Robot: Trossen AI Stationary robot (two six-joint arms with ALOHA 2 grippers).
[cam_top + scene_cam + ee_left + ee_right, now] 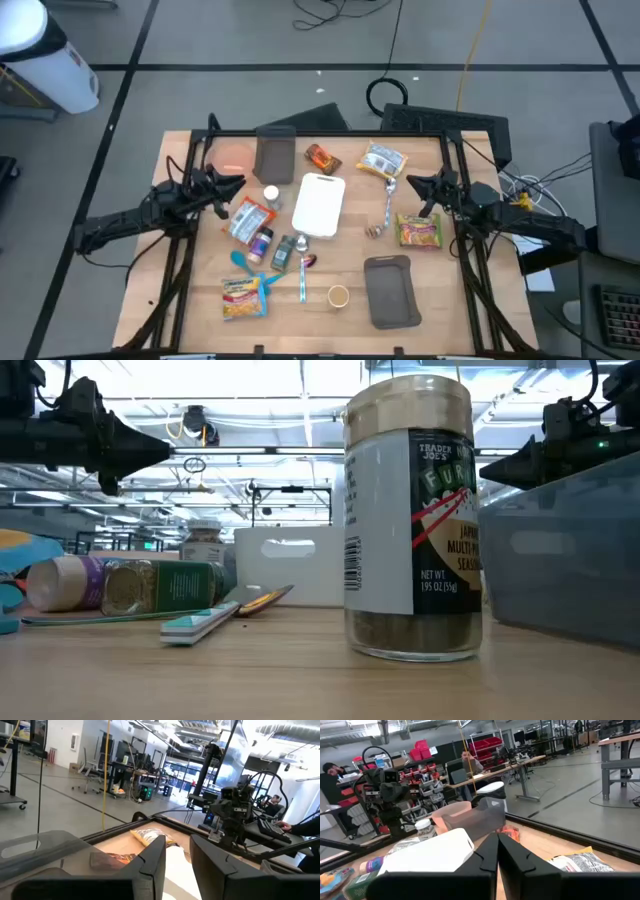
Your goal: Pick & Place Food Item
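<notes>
Several food packets lie flat on the wooden table: an orange-brown one and a yellow-white bag at the far side, a green-pink packet at the right, a red-white one and a yellow one at the left. My left gripper hangs above the table's left part, pointing level toward the right, its fingers a little apart with nothing between them. My right gripper hangs above the right part, shut and empty, pointing toward the left.
A white cutting board lies in the middle. Grey containers stand at the far side and near right. A seasoning jar, a purple-labelled bottle, spoons and another seasoning jar are scattered around.
</notes>
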